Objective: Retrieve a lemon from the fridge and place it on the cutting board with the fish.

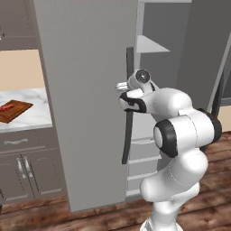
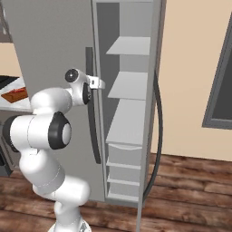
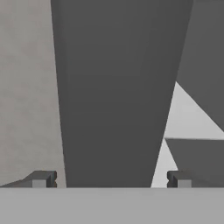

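- The fridge (image 1: 85, 90) stands tall and grey, the right one of its two doors wide open so that the interior shows beside the door's edge.
- Inside the fridge, pale shelves (image 2: 129, 86) are stacked one above another, with drawers (image 2: 124, 158) below them near the floor; no fruit can be made out on the shelves that show.
- A long dark vertical handle (image 1: 128, 113) runs down the edge of the closed door, just beside the opening.
- The end effector (image 3: 111, 179) sits at the handle, at about mid-height of the fridge; in the hand view its two dark fingertips (image 3: 41, 178) stand spread wide, one on either side of the dark bar, with nothing pinched between them.
- In the hand view the bar fills the gap between the tips, but whether either tip touches it cannot be told.
- In the left base view the white arm (image 1: 180, 135) rises from the lower right and bends toward the handle; in the right base view it reaches the same spot from the lower left.
- The cutting board (image 1: 13, 110), reddish-brown, lies on the marble table (image 1: 31, 115) to the left of the fridge, near the table's front edge.
- The fish (image 1: 6, 107), red-orange, rests on the board's top surface.
- Brown-grey cabinets (image 1: 22, 171) stand beneath the table, on a wooden floor (image 2: 190, 190).
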Available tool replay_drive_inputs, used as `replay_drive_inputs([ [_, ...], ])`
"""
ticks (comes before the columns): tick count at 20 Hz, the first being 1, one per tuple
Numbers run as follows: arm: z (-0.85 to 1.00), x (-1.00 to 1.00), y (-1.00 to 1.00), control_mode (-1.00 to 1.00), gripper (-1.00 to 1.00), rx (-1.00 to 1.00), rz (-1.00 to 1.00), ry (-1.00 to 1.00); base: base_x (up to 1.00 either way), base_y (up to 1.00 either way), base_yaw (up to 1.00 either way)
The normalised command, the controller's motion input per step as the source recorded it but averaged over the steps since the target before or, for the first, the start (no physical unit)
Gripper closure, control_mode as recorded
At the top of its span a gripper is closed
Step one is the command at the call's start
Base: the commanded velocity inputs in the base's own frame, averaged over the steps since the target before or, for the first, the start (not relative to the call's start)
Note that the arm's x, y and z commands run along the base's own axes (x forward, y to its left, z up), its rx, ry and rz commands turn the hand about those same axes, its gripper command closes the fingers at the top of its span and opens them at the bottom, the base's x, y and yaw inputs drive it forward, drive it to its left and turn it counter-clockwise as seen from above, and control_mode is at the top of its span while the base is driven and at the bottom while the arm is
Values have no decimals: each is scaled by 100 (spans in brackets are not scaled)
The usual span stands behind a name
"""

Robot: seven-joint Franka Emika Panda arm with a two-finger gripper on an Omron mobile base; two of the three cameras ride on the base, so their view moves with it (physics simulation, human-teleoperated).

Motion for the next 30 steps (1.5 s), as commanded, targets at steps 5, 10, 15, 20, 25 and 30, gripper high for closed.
replay_drive_inputs([
  [5, 0, 37, 0, -100, -100, 0, 0, -5, 0, 0, 0],
  [10, 0, 43, 2, -100, 100, 0, 0, -2, 0, 0, 0],
  [15, 0, 22, 1, -100, 100, 0, 0, 0, 0, 0, 0],
  [20, 0, -8, 3, -100, 100, 0, -5, 0, 0, 0, 0],
  [25, 9, -50, 17, -100, 100, -4, -14, 9, 0, 0, 0],
  [30, 20, -94, 37, -100, 100, -1, -14, 11, 0, 0, 0],
])
